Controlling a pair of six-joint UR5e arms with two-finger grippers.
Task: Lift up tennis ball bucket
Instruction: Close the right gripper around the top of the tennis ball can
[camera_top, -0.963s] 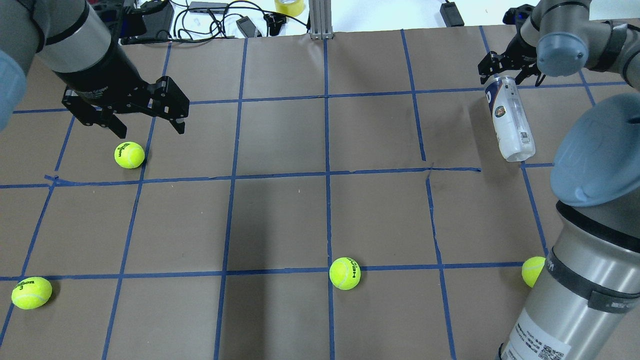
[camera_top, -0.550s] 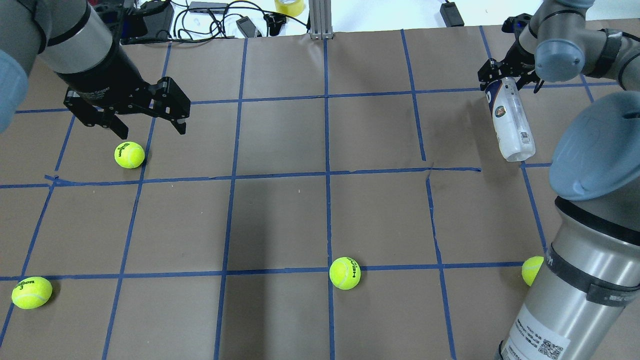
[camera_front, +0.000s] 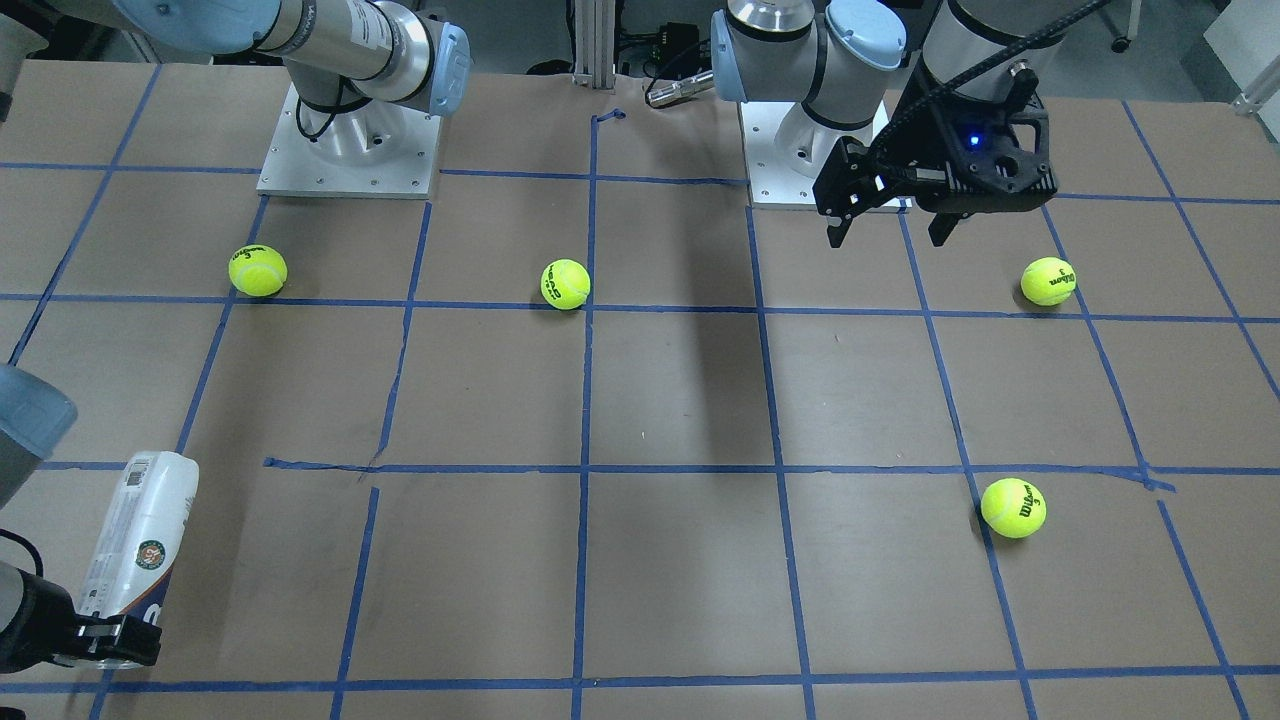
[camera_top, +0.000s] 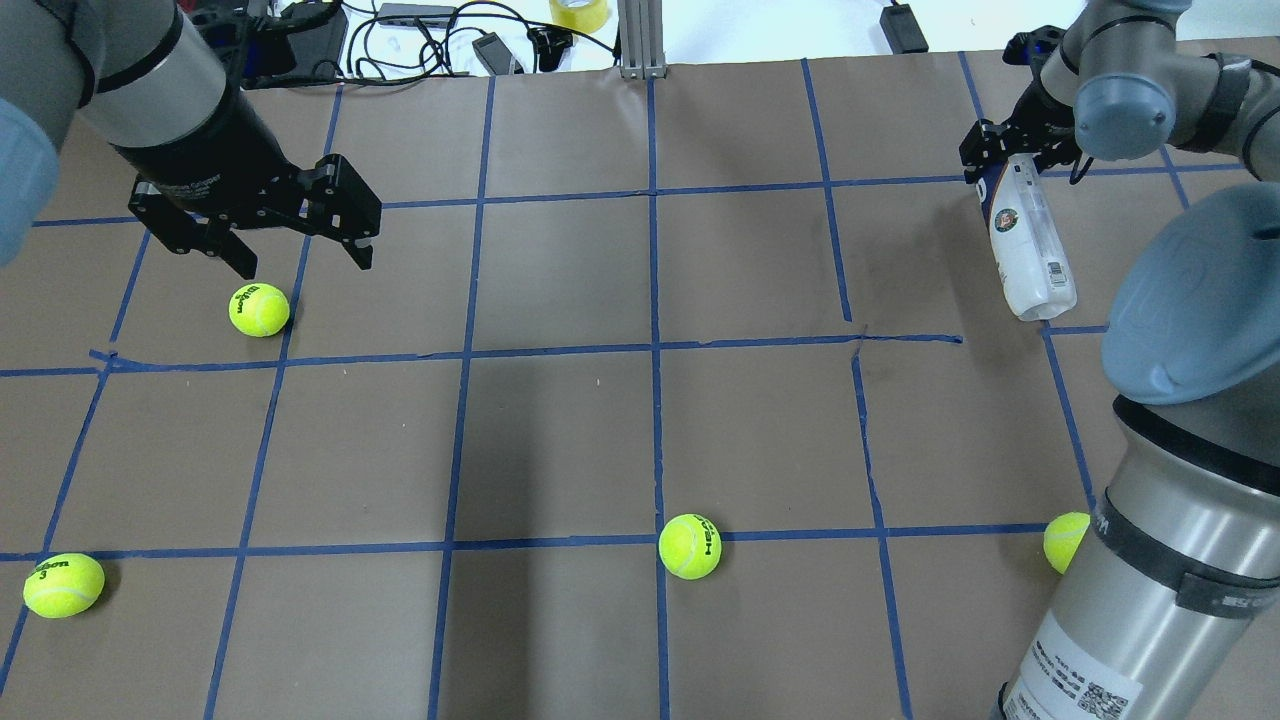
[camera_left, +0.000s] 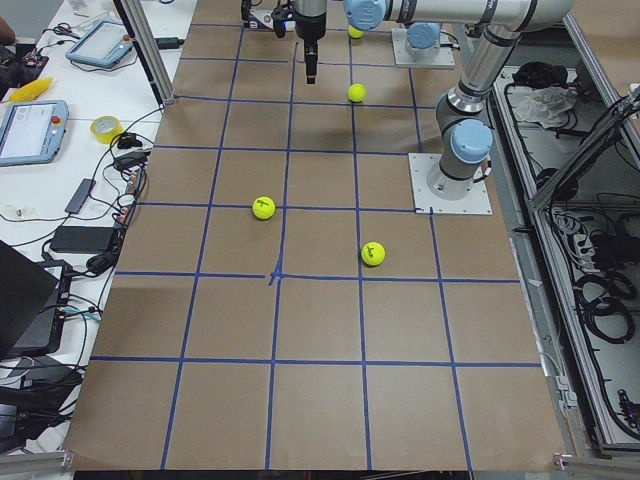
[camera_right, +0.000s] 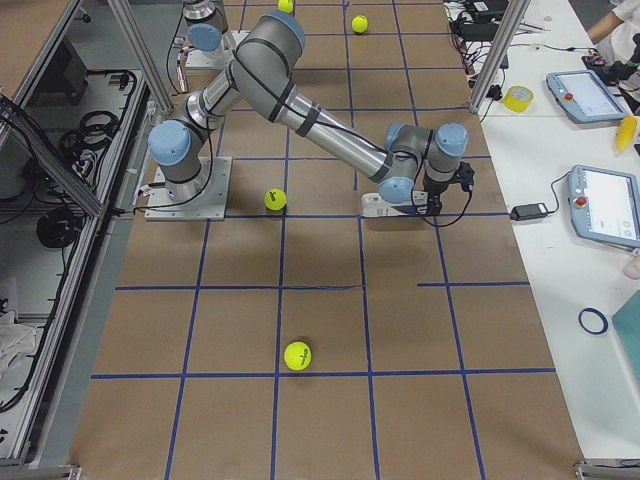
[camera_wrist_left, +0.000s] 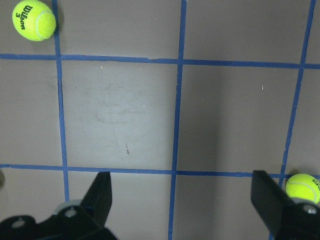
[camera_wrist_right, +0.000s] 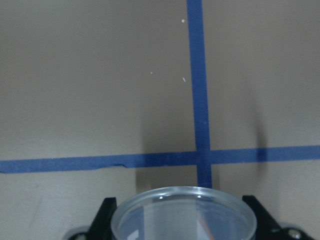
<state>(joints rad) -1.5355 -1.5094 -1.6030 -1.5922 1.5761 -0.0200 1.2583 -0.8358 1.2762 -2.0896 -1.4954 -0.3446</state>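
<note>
The tennis ball bucket (camera_top: 1030, 245), a clear tube with a white and navy label, lies lengthwise near the table's far right edge. It also shows at the lower left of the front-facing view (camera_front: 135, 545). My right gripper (camera_top: 1008, 160) is shut on its far, open end. The right wrist view shows the open rim (camera_wrist_right: 182, 192) held between the two fingers. The closed end points toward the robot's base. My left gripper (camera_top: 302, 262) is open and empty, hovering just beyond a tennis ball (camera_top: 259, 309).
Several other tennis balls lie on the brown, blue-taped table: front left (camera_top: 63, 585), front middle (camera_top: 689, 546) and beside the right arm's base (camera_top: 1065, 540). Cables and devices (camera_top: 420, 40) lie past the far edge.
The right gripper has closed in on the bucket's far end. The bucket has shifted slightly to the right. The left arm has not moved.
</note>
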